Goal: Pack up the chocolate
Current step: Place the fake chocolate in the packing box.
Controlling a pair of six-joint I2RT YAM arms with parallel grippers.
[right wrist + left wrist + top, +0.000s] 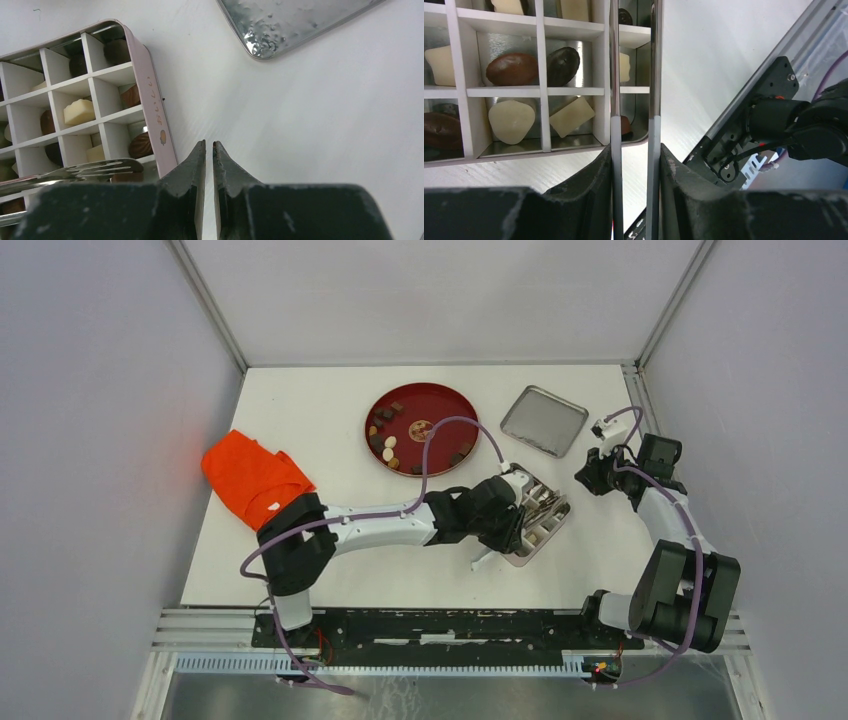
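White tabletop | top view: chocolate on red plate, lid right, orange cloth left | wrist views: brown and cream chocolate fills tin cells | left pincer grasping tweezers over tin | right pincer clenched, empty, near tin

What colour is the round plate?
The plate is dark red; the top external view shows it best.
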